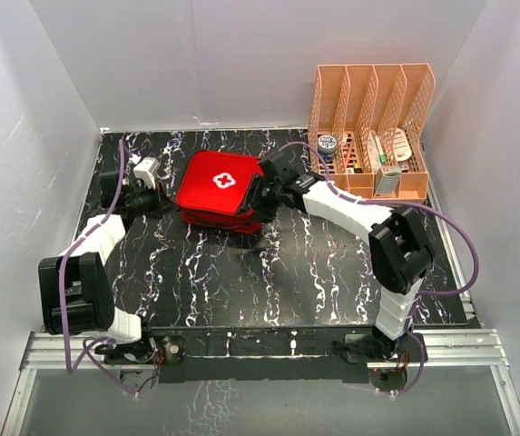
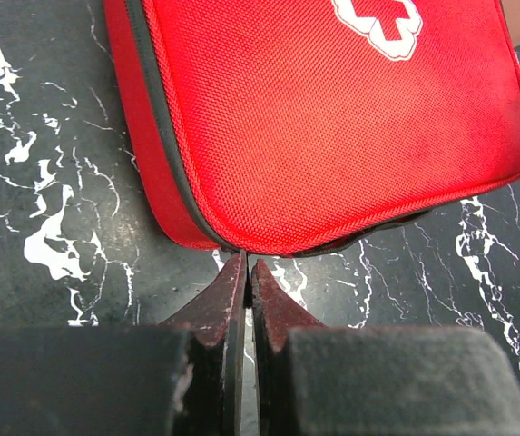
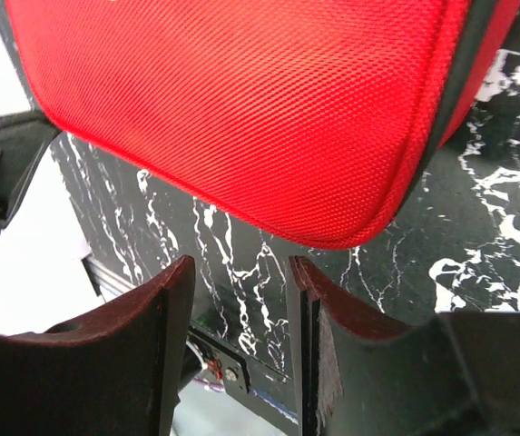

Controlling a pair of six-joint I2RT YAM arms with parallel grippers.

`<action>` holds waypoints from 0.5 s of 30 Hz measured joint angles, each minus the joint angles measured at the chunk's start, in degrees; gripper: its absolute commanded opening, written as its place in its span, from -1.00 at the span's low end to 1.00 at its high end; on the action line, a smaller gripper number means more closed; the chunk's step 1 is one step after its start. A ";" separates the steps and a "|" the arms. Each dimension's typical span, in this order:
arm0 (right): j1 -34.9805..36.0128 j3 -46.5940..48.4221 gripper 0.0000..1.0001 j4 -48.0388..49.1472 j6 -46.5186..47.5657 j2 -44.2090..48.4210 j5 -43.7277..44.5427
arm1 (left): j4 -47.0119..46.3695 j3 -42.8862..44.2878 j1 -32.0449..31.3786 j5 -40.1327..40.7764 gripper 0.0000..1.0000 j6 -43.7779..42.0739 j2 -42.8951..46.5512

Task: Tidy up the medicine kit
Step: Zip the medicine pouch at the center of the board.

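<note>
Fabric of bright red covered the medicine kit (image 1: 207, 195), which lay on the black, white-veined counter (image 1: 241, 282) in the upper middle of the overhead view, lid up with its white cross (image 1: 224, 180) showing. At the kit's left edge sat the left claw (image 2: 246, 268), its fingers pressed together and their tips right against the zip seam at a rounded corner; whether anything was pinched between them could not be told. At the kit's right edge sat the right claw (image 3: 241, 263), its fingers apart with marbled counter visible in the gap, and a red corner of the kit just beyond the tips. Farther out, in the upper right of the overhead view, an orange-pink file rack (image 1: 368, 100) stood on the counter's back corner, with small items in its slots.
</note>
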State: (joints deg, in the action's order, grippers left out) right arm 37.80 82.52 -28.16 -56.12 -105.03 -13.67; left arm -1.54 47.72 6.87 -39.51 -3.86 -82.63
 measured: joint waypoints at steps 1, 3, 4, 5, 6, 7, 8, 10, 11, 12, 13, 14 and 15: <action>0.02 0.00 -0.14 -0.39 -0.28 0.00 0.57 | 0.07 -0.04 -0.28 -0.17 -1.00 0.04 0.00; -0.09 0.00 -0.14 -1.49 -1.07 0.00 2.38 | 0.17 -0.04 -0.63 -0.44 -1.00 0.24 0.00; -0.17 0.00 -0.13 -1.99 -1.29 0.00 3.30 | 0.24 -0.04 -0.72 -0.48 -1.00 0.31 0.00; -0.33 0.00 -0.13 -2.43 -1.62 0.00 4.17 | 0.28 -0.04 -0.72 -0.52 -1.00 0.39 0.00; -0.37 0.00 -0.11 -2.84 -1.99 0.07 4.85 | 0.35 -0.07 -0.72 -0.66 -1.00 0.46 0.00; -0.37 0.00 -0.08 -3.43 -2.38 0.22 5.95 | 0.37 -0.07 -0.74 -0.83 -1.00 0.50 0.00; -0.35 0.00 -0.04 -4.11 -2.64 0.44 7.41 | 0.37 -0.07 -0.79 -0.85 -1.00 0.52 0.00; -0.42 -0.02 -0.03 -5.25 -3.41 1.14 10.27 | 0.37 -0.07 -0.79 -0.85 -1.00 0.72 0.00; -0.50 -0.09 -0.03 -5.64 -3.96 1.62 11.54 | 0.37 -0.07 -0.79 -0.85 -1.00 0.87 0.00; -0.68 -0.35 -0.03 -5.79 -4.42 2.38 12.61 | 0.35 -0.07 -0.83 -0.83 -1.00 0.96 0.00; -0.83 -0.85 -0.03 -5.86 -5.03 3.32 13.51 | 0.35 -0.07 -0.85 -0.83 -1.00 1.07 0.00; -1.01 -1.22 -0.03 -5.97 -5.57 4.02 14.16 | 0.35 -0.07 -0.90 -0.83 -1.00 1.11 0.00; -1.22 -1.79 -0.03 -5.86 -6.21 4.83 14.86 | 0.37 -0.07 -1.01 -0.83 -1.00 1.25 0.00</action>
State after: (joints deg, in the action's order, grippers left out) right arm 36.58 80.73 -34.02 -62.33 -100.20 1.19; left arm -1.17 47.66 5.87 -40.34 -2.61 -82.63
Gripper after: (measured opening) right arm 0.483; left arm 0.010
